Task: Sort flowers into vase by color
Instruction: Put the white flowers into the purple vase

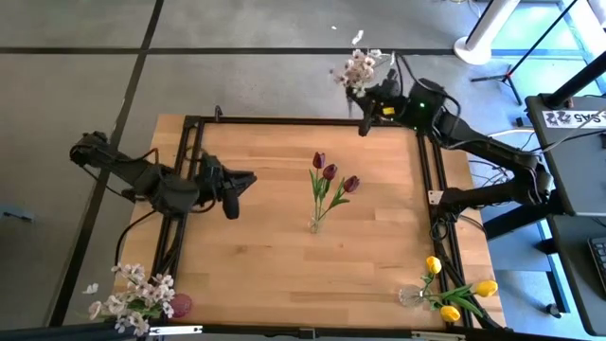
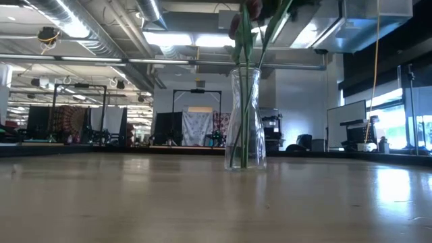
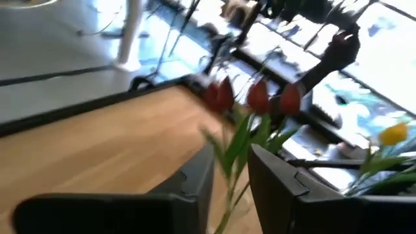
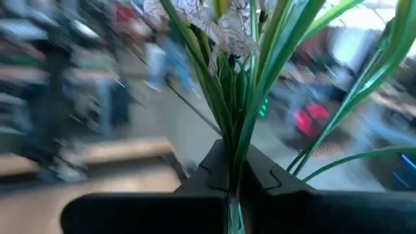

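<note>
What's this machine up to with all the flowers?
It is sorting fake flowers by color. The right gripper is clamped on a white-pink spray at the table's far edge. The left gripper hangs open and empty. Dark red tulips stand in the middle vase, yellow tulips and another white-pink bunch at the near corners.

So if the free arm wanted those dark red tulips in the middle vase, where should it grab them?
Probably on the bare green stems just above the vase rim, below the dark red tulips. The stems bunch there, and the left gripper is open on that side.
</note>
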### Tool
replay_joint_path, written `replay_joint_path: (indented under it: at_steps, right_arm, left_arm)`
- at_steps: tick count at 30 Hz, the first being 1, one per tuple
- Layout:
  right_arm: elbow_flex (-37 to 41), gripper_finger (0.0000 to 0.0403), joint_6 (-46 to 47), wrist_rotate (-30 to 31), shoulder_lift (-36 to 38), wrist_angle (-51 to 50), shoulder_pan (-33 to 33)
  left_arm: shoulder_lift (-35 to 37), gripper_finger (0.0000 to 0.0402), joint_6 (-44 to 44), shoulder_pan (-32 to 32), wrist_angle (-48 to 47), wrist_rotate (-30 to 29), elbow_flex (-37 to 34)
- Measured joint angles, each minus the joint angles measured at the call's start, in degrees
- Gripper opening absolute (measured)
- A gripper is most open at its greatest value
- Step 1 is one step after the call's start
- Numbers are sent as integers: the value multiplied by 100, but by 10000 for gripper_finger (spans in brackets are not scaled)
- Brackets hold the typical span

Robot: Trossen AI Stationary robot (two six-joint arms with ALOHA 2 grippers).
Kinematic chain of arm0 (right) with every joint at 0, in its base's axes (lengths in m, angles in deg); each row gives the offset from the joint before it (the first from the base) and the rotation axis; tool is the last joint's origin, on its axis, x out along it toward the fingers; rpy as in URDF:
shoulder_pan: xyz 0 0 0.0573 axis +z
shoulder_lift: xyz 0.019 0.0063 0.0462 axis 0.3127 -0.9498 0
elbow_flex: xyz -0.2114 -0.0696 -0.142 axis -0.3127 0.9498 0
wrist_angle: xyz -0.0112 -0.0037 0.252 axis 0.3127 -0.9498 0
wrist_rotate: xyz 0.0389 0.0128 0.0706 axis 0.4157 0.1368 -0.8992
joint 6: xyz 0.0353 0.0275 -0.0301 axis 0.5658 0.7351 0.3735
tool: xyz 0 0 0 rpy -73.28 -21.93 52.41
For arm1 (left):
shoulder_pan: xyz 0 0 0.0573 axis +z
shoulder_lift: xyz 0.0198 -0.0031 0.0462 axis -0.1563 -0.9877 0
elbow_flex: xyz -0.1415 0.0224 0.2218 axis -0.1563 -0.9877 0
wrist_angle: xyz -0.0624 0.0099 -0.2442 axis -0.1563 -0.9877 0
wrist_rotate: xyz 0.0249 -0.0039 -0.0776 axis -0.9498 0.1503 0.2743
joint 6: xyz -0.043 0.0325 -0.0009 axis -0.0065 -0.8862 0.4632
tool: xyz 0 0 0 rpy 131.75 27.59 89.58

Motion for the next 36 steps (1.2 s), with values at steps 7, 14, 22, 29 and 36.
replay_joint_path:
  at_steps: [7,14,22,29,36]
  right_arm:
    - [-1,9,134,-708,-336,1293,526]
    - [2,6,198,-964,-769,1853,1099]
    - [2,7,502,-1233,-1166,2047,1282]
    - [0,9,607,-1729,-1247,2109,1275]
    - [0,11,493,-1834,-1252,2137,1399]
  left_arm:
    - [0,156,-1505,1361,1102,1334,0]
    - [-2,207,-2585,2263,1956,1790,0]
    - [-1,238,-3178,3231,2355,3155,363]
    - [-68,238,-3187,3460,2458,3493,420]
    - [-615,239,-3739,3288,3314,3854,428]
